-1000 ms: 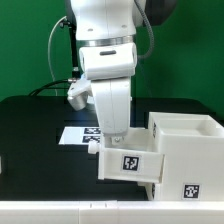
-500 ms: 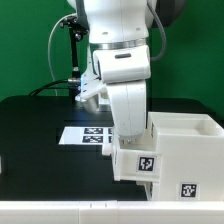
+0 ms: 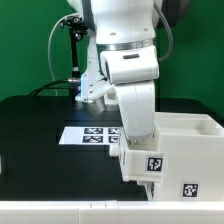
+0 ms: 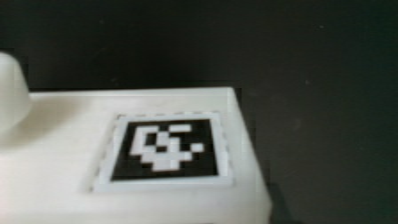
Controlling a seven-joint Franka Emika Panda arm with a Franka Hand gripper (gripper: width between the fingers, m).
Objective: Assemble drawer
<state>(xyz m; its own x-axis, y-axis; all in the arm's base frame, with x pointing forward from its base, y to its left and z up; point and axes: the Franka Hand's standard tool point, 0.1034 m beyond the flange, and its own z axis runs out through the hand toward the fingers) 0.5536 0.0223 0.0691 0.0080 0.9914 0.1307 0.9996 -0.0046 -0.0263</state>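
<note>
A small white drawer box [image 3: 143,163] with a black marker tag on its front sits against the exterior view's left side of the larger white open-topped drawer housing [image 3: 192,150], partly pushed into it. My gripper [image 3: 136,142] reaches down into the small box from above. Its fingertips are hidden behind the box wall, and it looks shut on that wall. In the wrist view the box's white face and its tag [image 4: 167,150] fill the lower left of the picture, close up and blurred. No fingers show there.
The marker board [image 3: 85,134] lies flat on the black table [image 3: 30,140] behind the gripper. A black stand with cables [image 3: 72,60] rises at the back. The table's front edge [image 3: 60,205] runs along the bottom of the exterior view.
The arm has moved toward the exterior view's right with the small box, pushing it further into the housing.
</note>
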